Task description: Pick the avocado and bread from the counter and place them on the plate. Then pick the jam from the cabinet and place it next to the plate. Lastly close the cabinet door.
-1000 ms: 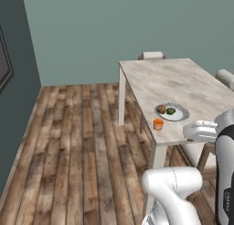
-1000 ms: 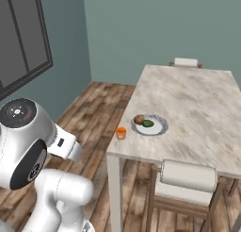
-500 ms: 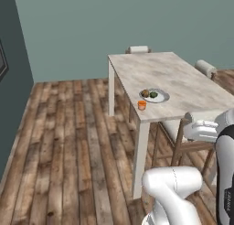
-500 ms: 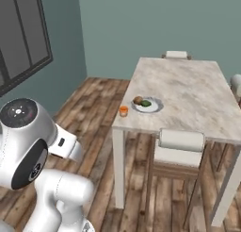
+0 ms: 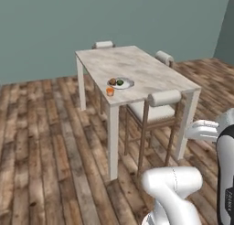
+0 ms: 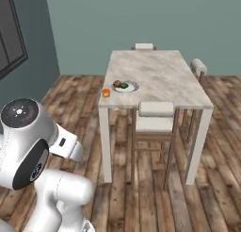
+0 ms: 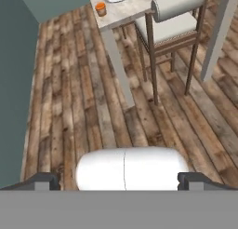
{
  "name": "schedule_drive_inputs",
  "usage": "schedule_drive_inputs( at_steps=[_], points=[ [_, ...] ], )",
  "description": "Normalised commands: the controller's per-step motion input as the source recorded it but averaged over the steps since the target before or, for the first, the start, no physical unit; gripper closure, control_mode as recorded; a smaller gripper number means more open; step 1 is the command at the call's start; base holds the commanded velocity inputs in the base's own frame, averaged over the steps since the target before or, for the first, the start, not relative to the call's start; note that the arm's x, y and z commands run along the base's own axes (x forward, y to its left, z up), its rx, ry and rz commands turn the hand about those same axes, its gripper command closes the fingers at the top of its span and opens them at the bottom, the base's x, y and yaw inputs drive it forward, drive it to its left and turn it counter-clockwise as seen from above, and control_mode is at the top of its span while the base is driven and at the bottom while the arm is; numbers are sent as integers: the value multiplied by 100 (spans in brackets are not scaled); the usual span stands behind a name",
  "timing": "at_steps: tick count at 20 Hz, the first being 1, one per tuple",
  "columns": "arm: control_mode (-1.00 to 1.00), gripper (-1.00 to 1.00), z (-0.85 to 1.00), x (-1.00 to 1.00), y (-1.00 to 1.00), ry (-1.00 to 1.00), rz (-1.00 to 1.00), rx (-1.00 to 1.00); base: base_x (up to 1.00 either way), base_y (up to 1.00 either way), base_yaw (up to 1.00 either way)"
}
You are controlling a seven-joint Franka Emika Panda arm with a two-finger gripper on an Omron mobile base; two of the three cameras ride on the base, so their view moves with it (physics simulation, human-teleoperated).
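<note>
Avocado (image 5: 120,82) and bread (image 5: 112,81) on plate (image 5: 127,85), jam (image 5: 110,91) beside.

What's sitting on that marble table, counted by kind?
Plate: 1
Avocado, on the plate: 1
Bread, on the plate: 1
Jam jar, beside the plate: 1
Total: 4

matt veined marble table (image 5: 137,68), rough wood-plank floor (image 5: 50,141), seemingly glossy white plate (image 6: 130,87)
</note>
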Motion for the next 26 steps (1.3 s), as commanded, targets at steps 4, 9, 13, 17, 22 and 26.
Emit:
schedule_drive_inputs(
  at_steps=[4, 9, 13, 17, 22, 26],
  points=[
    [100, -100, 0, 0, 0, 0, 0, 0, -58, 0, -38],
    [100, -100, 0, 0, 0, 0, 0, 0, -46, 0, -41],
    [100, -100, 0, 0, 0, 0, 0, 0, -39, 0, -43],
    [100, -100, 0, 0, 0, 0, 0, 0, -32, 0, -42],
    [100, -100, 0, 0, 0, 0, 0, 0, -26, 0, -41],
    [100, -100, 0, 0, 0, 0, 0, 0, -19, 0, -39]
  ],
)
